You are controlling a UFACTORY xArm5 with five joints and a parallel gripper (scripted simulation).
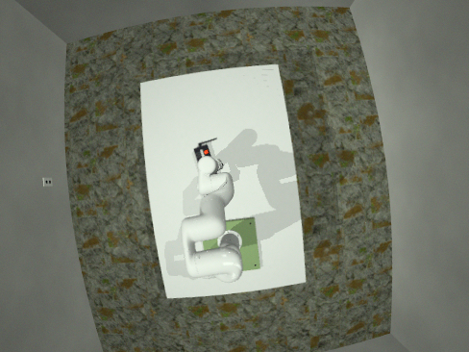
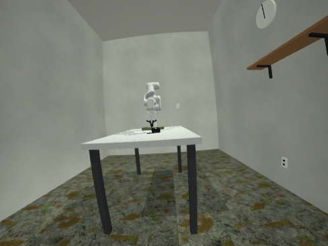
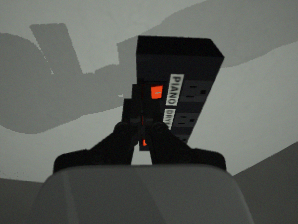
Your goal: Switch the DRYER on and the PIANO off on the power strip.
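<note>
A black power strip (image 3: 175,90) lies flat on the white table; it also shows in the overhead view (image 1: 204,150) and far off in the side view (image 2: 155,130). Its PIANO switch (image 3: 156,92) glows orange beside the PIANO label (image 3: 174,89). A DRYER label (image 3: 168,119) sits below it. My gripper (image 3: 141,96) is shut and empty, its fingertips right over the DRYER switch. The fingers mostly hide that switch, and a sliver of the third one shows orange between them. Whether the tips touch the strip I cannot tell.
The arm's green base plate (image 1: 240,242) sits near the table's front edge. The white arm (image 1: 211,226) reaches over the table middle. The table edges lie well away from the strip.
</note>
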